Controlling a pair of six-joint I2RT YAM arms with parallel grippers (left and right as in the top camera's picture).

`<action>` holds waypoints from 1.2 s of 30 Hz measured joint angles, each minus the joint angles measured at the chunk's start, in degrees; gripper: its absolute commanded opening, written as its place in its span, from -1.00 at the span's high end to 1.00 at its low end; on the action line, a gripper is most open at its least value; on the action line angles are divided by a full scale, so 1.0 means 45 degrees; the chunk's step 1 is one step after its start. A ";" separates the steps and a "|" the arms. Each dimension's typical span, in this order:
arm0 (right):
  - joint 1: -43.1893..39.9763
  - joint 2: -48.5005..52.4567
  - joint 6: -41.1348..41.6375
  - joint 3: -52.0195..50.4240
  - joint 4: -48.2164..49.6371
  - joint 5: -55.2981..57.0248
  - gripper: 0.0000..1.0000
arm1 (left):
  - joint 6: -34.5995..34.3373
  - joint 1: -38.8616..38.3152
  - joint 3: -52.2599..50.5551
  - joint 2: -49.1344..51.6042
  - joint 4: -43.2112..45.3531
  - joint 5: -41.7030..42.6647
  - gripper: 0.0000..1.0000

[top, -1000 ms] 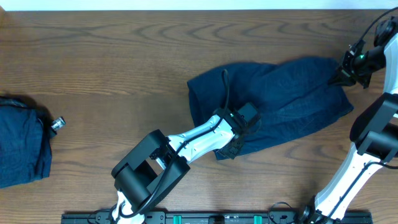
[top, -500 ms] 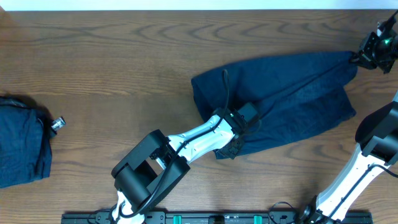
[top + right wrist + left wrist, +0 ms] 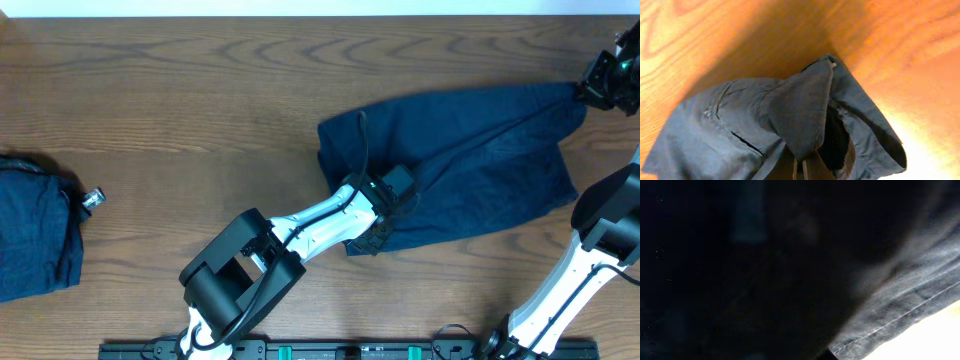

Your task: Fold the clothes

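The dark blue fabric garment [image 3: 480, 160] lies stretched over the right half of the brown wooden table [image 3: 180, 100] — spread out, not yet folded. The right gripper [image 3: 592, 95], at the table's far right edge, is clamped on one corner of the garment. The left gripper [image 3: 375, 232] sits on the near hem; its camera shows only dark fabric, so I cannot tell its state. At the table's left edge another dark blue cloth [image 3: 35, 225] lies folded — perhaps half is done.

Left claw [image 3: 378, 228]: fingertips lost against blue garment [image 3: 470, 160]; left wrist view near black. Folded cloth [image 3: 35, 225], 9 o'clock: cut by edge.
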 measured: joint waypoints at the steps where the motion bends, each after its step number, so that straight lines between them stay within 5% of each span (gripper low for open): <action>1: -0.0010 0.0000 0.0049 0.0000 -0.0083 0.0126 0.97 | 0.0000 -0.0005 0.0005 0.0000 0.0000 0.0000 0.87; 3: -0.0039 0.0000 0.0136 0.0000 -0.0316 0.0291 0.97 | 0.0000 0.0000 0.0005 0.0000 0.0000 0.0000 0.88; 4: -0.0053 0.0000 0.0146 0.0000 -0.0442 0.0350 0.66 | 0.0000 0.0000 0.0005 0.0000 0.0000 0.0000 0.88; 5: -0.0073 0.0000 0.0233 0.0000 -0.0568 0.0379 -0.14 | 0.0000 0.0000 0.0005 0.0000 0.0005 0.0000 0.88; 6: -0.0083 0.0000 0.0296 0.0000 -0.0636 0.0427 -0.67 | 0.0000 0.0000 0.0005 0.0000 0.0005 0.0000 0.88; 7: -0.0102 0.0000 0.0277 0.0005 -0.0699 0.0452 -0.93 | 0.0000 -0.0005 0.0005 0.0000 0.0000 0.0000 0.86; 8: -0.0107 0.0000 0.0267 0.0015 -0.0738 0.0452 -0.98 | 0.0000 0.0000 0.0005 0.0000 0.0000 0.0000 0.84; 10: -0.0117 0.0000 0.0262 0.0034 -0.0758 0.0403 -0.98 | -0.0034 -0.0005 0.0005 0.0000 0.0019 0.0107 0.45; 18: -0.0112 0.0000 0.0204 0.0049 -0.0753 -0.0316 -0.98 | -0.0005 0.0000 0.0330 0.0107 -0.0913 0.0253 0.34; 25: -0.0102 0.0000 0.0073 0.0049 -0.0874 -0.1044 -0.98 | -0.0753 0.0758 0.0573 -0.1413 -0.1457 -0.0073 -0.58; 30: 0.0005 0.0000 -0.0165 0.0058 -0.1287 -0.1282 -0.98 | -0.1229 0.1681 0.1049 -0.3371 -0.1389 -0.0219 -0.68; 36: 0.0384 0.0000 -0.0476 0.0058 -0.1719 -0.1379 -0.98 | -0.1331 0.2001 0.1122 -0.2569 -0.1209 -0.0034 -0.65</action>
